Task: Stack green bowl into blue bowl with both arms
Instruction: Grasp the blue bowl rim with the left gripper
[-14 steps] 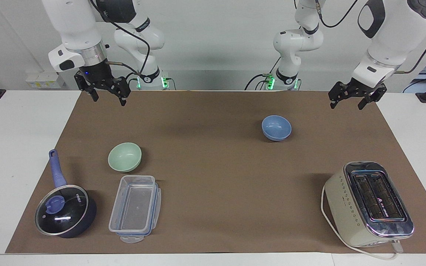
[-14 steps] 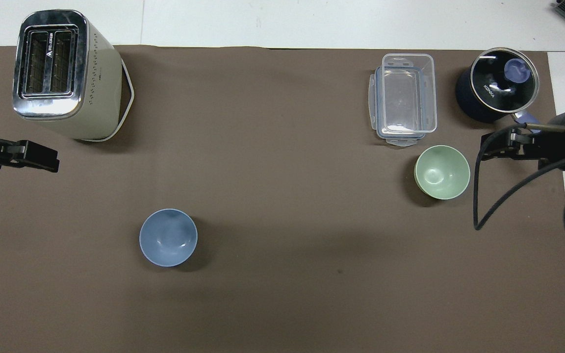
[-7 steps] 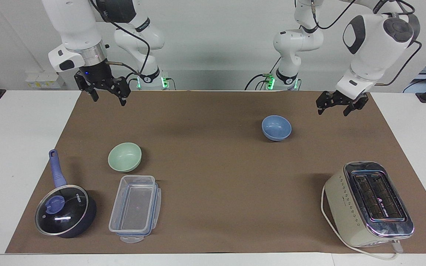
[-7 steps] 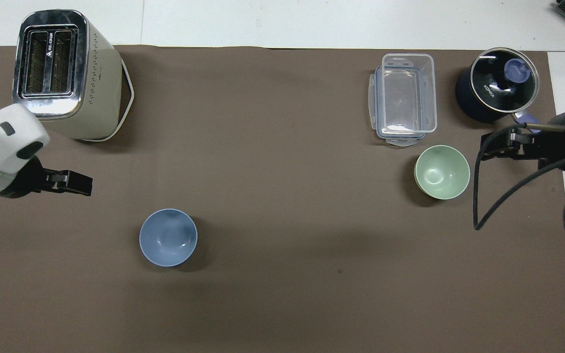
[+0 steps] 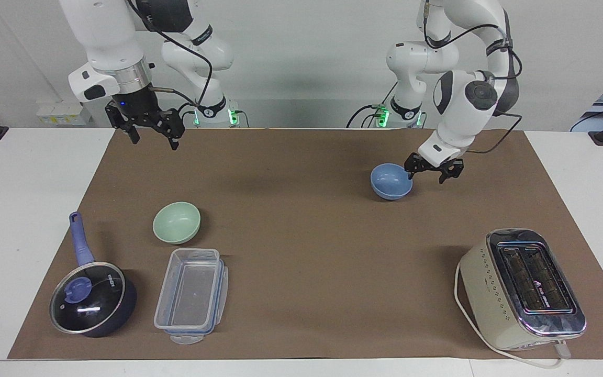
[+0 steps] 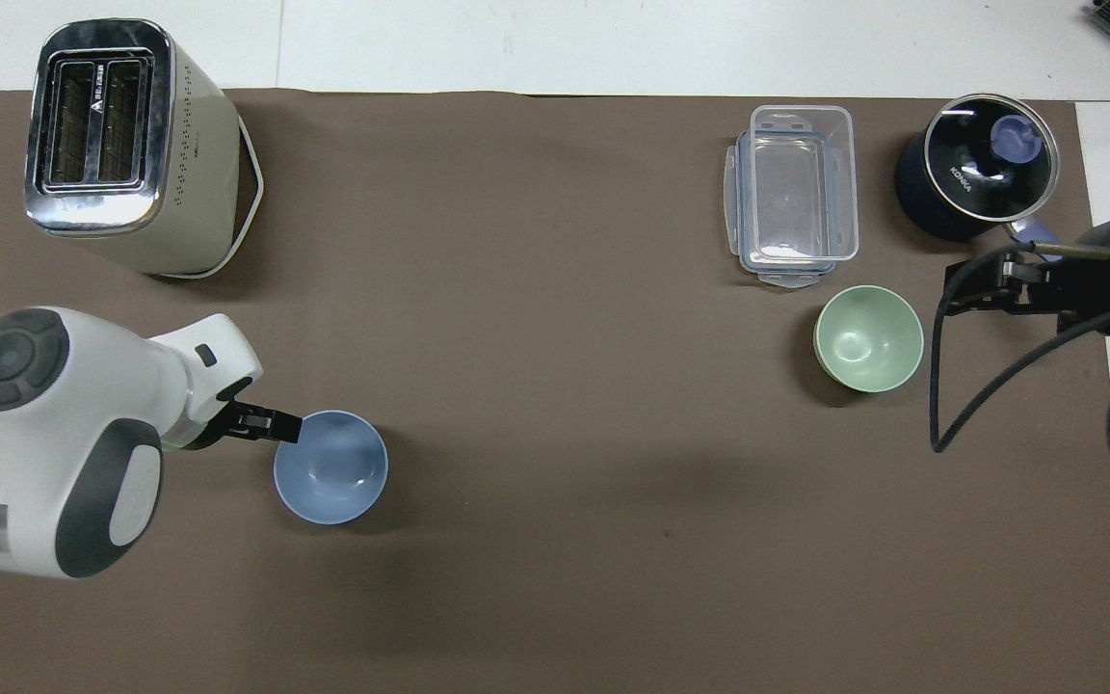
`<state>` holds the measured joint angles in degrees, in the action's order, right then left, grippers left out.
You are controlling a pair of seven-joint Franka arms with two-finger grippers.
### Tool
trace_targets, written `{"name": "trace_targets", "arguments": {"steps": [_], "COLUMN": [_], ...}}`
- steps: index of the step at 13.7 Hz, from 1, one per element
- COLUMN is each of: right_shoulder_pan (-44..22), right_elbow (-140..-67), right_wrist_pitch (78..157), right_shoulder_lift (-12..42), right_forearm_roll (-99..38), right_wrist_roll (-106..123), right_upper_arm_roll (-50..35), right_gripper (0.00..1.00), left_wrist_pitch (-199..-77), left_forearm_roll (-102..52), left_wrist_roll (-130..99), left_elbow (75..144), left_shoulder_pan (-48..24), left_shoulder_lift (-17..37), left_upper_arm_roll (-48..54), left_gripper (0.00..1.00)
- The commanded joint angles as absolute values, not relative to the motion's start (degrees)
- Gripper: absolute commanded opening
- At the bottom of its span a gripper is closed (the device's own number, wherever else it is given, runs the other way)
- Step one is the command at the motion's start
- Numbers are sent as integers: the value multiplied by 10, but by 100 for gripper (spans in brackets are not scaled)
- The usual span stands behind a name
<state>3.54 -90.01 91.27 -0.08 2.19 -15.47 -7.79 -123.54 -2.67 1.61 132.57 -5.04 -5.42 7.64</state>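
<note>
Lighting was bright, even, from overhead. Soft shadows sat under the bowls and toaster (image 5: 522,289). Glare showed on the saucepan lid (image 5: 87,298). Both views sharp, no visible blur.

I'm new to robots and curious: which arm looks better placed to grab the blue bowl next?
Probably the left. Its gripper hangs open at the blue bowl's rim, while the right gripper waits at the table's other end, closer to the green bowl.

Looks like a robotics lab: two white arms (image 5: 458,94) bolted at a white table (image 5: 19,209) with a brown mat (image 5: 301,251), bare white wall, kitchen props like a toaster (image 5: 521,288) and saucepan (image 5: 92,298) laid out.
</note>
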Motion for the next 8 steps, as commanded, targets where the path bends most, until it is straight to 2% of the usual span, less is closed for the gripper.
{"name": "trace_targets", "arguments": {"steps": [1,2,3,4,8], "right_shoulder_pan": [43,43,43,43,43], "right_elbow": [-888,-889,-888,-888,-888], "right_wrist_pitch": [903,903,903,903,903], "right_shoulder_lift": [6,6,6,6,6], "right_forearm_roll": [20,20,20,20,20], "right_wrist_roll": [-138,-138,-138,-138,-138], "right_upper_arm_roll": [-83,-83,-83,-83,-83], "right_gripper": [100,100,100,100,100], "left_wrist_pitch": [-1327,-1345,-1344,-1342,-1335], "left_forearm_roll": [-44,-46,-47,-47,-74], "left_wrist_roll": [-8,-23,-42,-47,-49], "left_elbow": [1409,1420,1420,1419,1385], "left_shoulder_pan": [-75,-77,-81,-80,-81], "left_shoulder_lift": [-66,-65,-65,-65,-45], "left_upper_arm_roll": [69,69,69,69,69], "left_gripper": [100,67,16,0,0]}}
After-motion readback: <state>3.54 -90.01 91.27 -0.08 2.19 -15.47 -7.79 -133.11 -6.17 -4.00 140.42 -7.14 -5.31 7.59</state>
